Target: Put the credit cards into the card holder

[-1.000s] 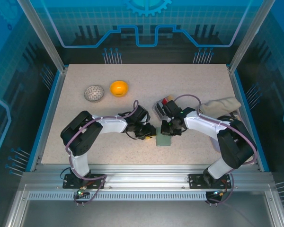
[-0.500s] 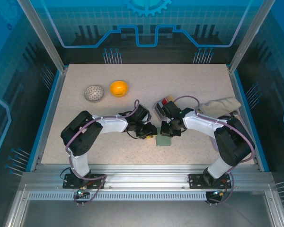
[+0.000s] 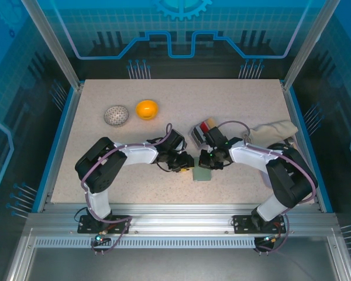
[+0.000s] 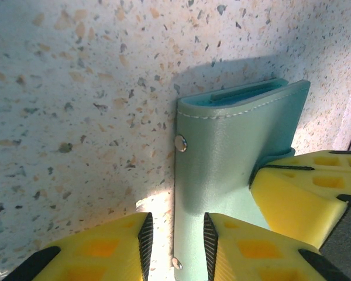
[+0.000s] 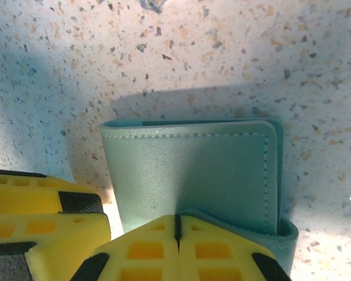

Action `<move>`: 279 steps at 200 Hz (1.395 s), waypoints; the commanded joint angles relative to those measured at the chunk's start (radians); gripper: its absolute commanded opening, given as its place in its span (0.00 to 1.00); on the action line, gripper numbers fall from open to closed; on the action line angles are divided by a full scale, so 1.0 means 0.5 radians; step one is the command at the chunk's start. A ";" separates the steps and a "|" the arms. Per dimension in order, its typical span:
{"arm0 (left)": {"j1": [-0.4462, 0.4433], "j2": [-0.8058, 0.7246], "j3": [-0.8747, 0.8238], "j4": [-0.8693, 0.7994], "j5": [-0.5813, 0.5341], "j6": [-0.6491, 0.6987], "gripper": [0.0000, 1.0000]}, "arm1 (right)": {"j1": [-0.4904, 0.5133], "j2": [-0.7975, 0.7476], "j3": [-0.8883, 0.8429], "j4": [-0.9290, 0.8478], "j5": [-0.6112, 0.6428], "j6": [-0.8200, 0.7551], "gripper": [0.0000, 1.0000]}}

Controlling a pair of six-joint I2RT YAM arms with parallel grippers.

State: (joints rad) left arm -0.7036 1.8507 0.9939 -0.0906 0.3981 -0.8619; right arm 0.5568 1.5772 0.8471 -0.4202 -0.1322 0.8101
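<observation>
So the left gripper [image 4: 176, 252] has its yellow fingers spread apart, straddling the long edge of the small flat grey-green leather card holder [image 4: 222, 134]. One finger is over the cover, the other over bare table, and it's not squeezing anything. The right gripper [image 5: 176, 234] has its fingers pressed tight together, tips right against the holder's cover; can't tell if any leather is actually pinched. The holder lies folded on the speckled beige table [image 3: 234, 99], between both grippers, toward the near side. Just behind the right gripper sits the stack of thin plastic credit cards [image 3: 202, 130], red and black showing. Further out there's a crumpled tan cloth [image 3: 273, 130] on the right, and a round orange bowl [image 3: 147, 109] and a speckled grey ball [image 3: 116, 115] back left.
</observation>
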 commanded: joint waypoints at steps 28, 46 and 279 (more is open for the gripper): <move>-0.013 0.018 0.062 -0.082 0.012 0.037 0.32 | -0.015 -0.052 0.163 -0.319 0.016 -0.070 0.00; -0.016 0.023 0.064 -0.077 0.014 0.036 0.32 | -0.015 -0.061 0.143 -0.314 -0.009 -0.066 0.00; -0.017 0.022 0.068 -0.101 0.011 0.046 0.32 | -0.017 -0.110 -0.082 -0.224 -0.026 0.003 0.00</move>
State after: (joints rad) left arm -0.7074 1.8507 1.0058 -0.1078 0.3981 -0.8619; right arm 0.5556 1.5318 0.8043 -0.4313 -0.1394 0.8154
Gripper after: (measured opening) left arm 0.322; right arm 0.044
